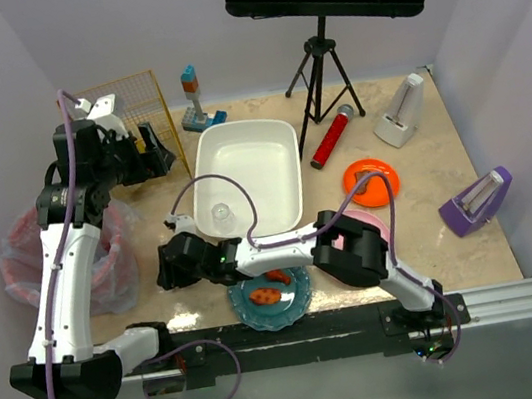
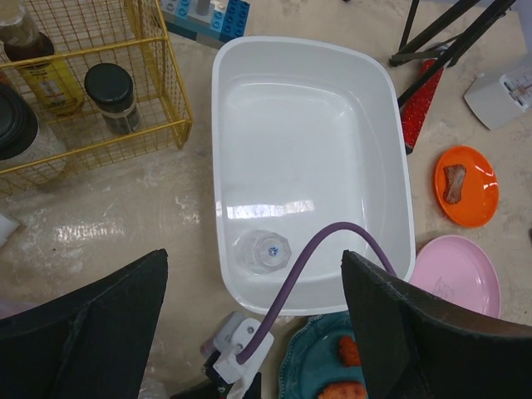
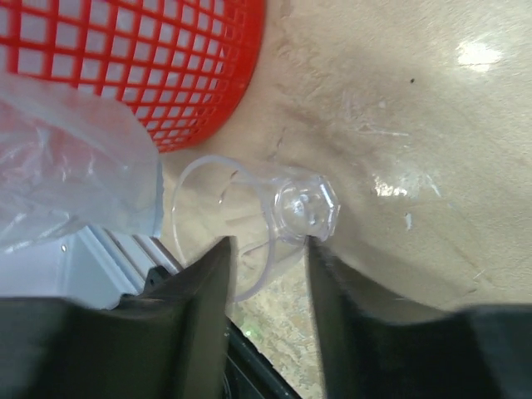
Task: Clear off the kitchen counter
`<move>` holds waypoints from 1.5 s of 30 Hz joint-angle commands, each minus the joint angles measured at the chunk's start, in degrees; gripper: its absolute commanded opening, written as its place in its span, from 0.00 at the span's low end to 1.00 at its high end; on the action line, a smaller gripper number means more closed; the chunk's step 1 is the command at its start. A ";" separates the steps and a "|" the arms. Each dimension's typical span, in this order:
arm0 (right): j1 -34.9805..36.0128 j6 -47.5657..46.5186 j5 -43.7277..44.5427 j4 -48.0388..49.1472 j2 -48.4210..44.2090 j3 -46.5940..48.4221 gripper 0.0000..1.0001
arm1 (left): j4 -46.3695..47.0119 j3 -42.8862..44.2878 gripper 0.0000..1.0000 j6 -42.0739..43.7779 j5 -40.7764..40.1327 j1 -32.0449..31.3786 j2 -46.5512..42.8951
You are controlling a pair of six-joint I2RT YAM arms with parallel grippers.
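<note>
Right jaws (image 3: 269,249) half-narrowed astride the clear cup (image 3: 293,206); gripping it or not, can't tell. Cup lies on its side on the table (image 3: 399,108), just beside the red basket (image 3: 166,75), mouth left, base right, long axis across the gap. Left jaws (image 2: 253,262) wide, empty, well apart, facing the white tub (image 2: 307,125).

The white-and-black left arm (image 1: 63,262) rises from its base at 7 o'clock and folds at the top. Its wrist turns toward 3 o'clock, carrying the black two-finger left gripper (image 1: 160,154) up at 10 o'clock. Its jaws are spread wide, with the fingers (image 2: 100,332) far apart.

The white-and-black right arm (image 1: 354,246) starts at 5 o'clock, bends at a bulky elbow and stretches low toward 9 o'clock. The black right gripper (image 1: 164,268) has its jaws drawn partway in. Whether its fingers (image 3: 204,291) clamp anything is unclear.
</note>
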 commanded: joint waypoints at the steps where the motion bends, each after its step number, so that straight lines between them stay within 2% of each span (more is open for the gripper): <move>1: -0.66 0.81 3.00 0.71 -1.95 -0.13 0.35 | 0.58 -1.18 0.90 0.96 0.94 0.38 -1.30; 7: -1.36 0.81 4.41 1.86 -5.02 -4.26 0.02 | 1.37 -2.14 0.89 0.78 1.29 0.38 -1.39; 8: -1.71 0.64 4.50 1.69 -5.72 -4.87 0.00 | 1.37 -2.14 0.90 0.78 1.37 0.38 -1.30; 14: -3.64 -0.85 6.43 1.24 -14.58 -11.72 0.00 | 1.64 -1.79 0.90 0.69 1.64 0.38 -1.65; 19: -5.05 -4.80 10.47 -0.51 -29.51 -19.19 0.00 | 2.34 -0.04 0.90 -0.27 4.09 0.38 -2.36; 23: -8.64 -6.65 8.47 -2.88 -42.71 -24.82 0.00 | 5.14 1.81 0.89 -4.48 9.79 0.38 -3.58; 26: -14.78 -8.41 -0.30 -0.88 -51.93 -29.56 0.00 | 11.98 -0.11 0.89 -10.27 19.62 0.29 -5.16; 29: -18.58 -10.08 -3.75 1.85 -61.26 -33.44 0.00 | 21.20 -4.51 0.88 -17.48 27.11 -0.24 -8.06; 33: -21.22 -12.63 -1.83 1.51 -68.21 -34.15 0.00 | 29.30 -6.89 0.88 -22.93 30.99 -0.76 -11.14; 37: -23.24 -13.34 -6.03 4.31 -71.64 -33.88 0.00 | 44.48 -12.24 0.88 -33.29 36.61 -2.43 -12.73; 40: -23.51 -13.16 -8.85 7.21 -73.14 -33.62 0.00 | 55.93 -16.64 0.88 -40.08 37.15 -6.64 -12.73; 43: -23.59 -12.55 -9.39 8.19 -74.46 -33.36 0.00 | 58.06 -17.09 0.88 -40.36 35.22 -12.00 -12.20; 45: -23.51 -12.11 -9.47 9.24 -75.60 -33.79 0.00 | 59.54 -17.78 0.88 -40.96 34.86 -13.24 -12.02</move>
